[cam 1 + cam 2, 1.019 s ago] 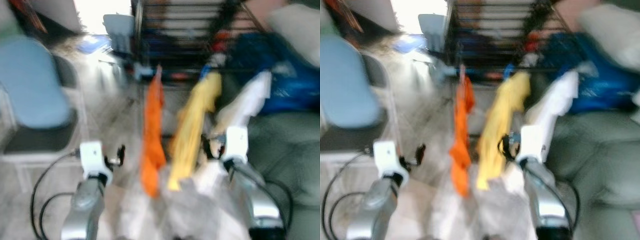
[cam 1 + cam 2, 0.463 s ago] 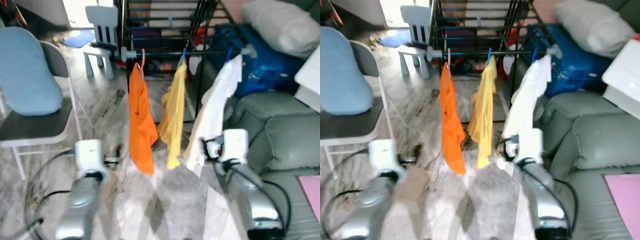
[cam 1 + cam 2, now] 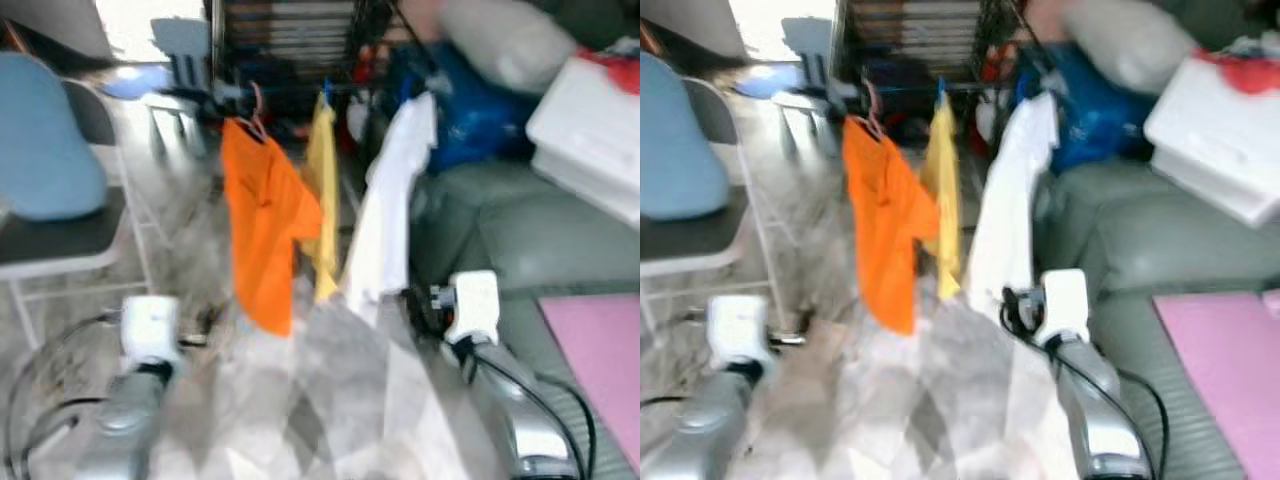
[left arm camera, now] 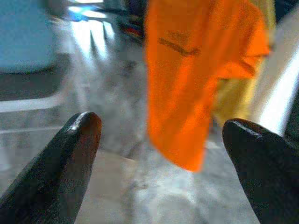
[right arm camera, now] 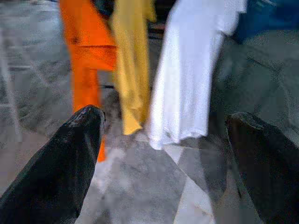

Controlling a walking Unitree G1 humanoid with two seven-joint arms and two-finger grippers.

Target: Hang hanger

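Three garments hang on hangers from the black metal drying rack: an orange T-shirt, a yellow shirt and a white shirt, the last nearest the grey-green sofa. Half a second ago the view faced the rack squarely; now it has swung toward the sofa and blurred, suggesting the robot is turning away with the hanging apparently finished. The left gripper and right gripper both hover well above the marble floor, jaws spread wide and holding nothing.
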